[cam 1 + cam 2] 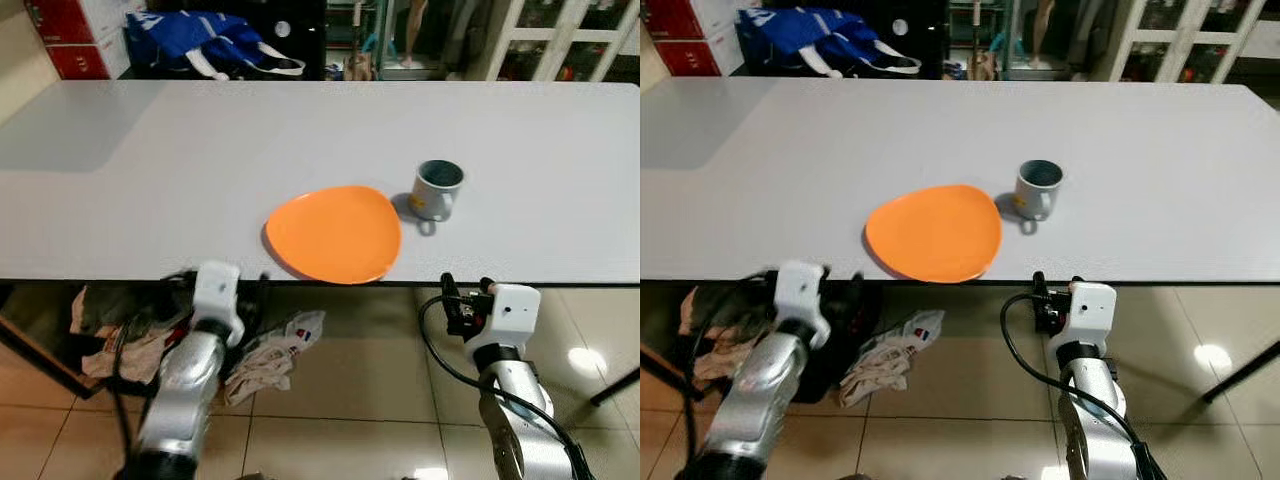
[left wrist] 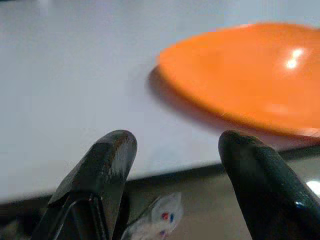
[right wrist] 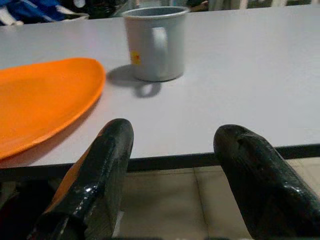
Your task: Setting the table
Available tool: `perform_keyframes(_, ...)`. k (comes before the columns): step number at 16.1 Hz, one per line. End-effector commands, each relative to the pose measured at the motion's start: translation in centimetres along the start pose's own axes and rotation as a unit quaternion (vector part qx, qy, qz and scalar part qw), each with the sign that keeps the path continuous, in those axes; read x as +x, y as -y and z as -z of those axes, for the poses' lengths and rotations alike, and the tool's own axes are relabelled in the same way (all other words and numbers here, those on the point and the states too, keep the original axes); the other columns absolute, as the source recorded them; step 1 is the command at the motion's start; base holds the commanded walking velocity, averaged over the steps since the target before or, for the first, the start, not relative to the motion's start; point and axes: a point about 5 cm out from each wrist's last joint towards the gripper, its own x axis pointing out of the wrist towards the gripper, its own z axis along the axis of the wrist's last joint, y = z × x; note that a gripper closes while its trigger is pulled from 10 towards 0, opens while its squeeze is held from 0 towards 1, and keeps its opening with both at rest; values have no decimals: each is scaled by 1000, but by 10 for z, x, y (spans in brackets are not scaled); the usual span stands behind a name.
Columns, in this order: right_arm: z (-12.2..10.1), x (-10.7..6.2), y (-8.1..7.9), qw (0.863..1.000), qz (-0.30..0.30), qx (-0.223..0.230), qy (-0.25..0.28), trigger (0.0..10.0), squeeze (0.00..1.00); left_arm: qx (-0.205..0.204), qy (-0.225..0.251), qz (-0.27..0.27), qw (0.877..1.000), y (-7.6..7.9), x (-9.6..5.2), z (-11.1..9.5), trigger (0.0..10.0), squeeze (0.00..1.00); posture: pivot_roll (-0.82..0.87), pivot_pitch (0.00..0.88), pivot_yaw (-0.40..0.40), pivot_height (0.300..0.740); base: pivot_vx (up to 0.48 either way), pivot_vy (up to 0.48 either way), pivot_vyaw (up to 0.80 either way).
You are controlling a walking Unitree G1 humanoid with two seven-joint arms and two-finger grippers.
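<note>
Smooth matte white table (image 1: 150, 180) carries a glossy orange plate (image 1: 335, 233), rounded-triangle in outline, sitting right at the table's near edge, with a grey cylindrical mug (image 1: 436, 190) just beside it, apart, handle toward the robot. Left gripper (image 2: 175, 165) hangs below that near edge on the plate's left, blunt black fingers spread wide and empty. Right gripper (image 3: 172, 150) sits below the edge in front of the mug, same wide gap, holding nothing; crumpled cloths (image 1: 270, 355) lie on the tiled floor under the table.
</note>
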Motion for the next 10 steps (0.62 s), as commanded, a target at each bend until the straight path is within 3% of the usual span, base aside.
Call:
perform_keyframes(1, 0, -1, 3, 1000, 9, 10, 6, 10000, 0, 2, -7, 0, 1000, 3, 1, 1, 10000, 0, -44, 0, 34, 740, 0, 0, 0)
perform_keyframes(3, 1, -4, 2, 1000, 7, 9, 8, 10000, 0, -5, -1, -1, 1000, 5, 5, -5, 10000, 0, -49, 0, 37, 740, 0, 0, 0)
perform_keyframes(10, 5, -1, 1, 1000, -1, 8, 3, 10000, 0, -5, 0, -14, 1000, 3, 13, -10, 10000, 0, -44, 0, 35, 740, 0, 447, 0)
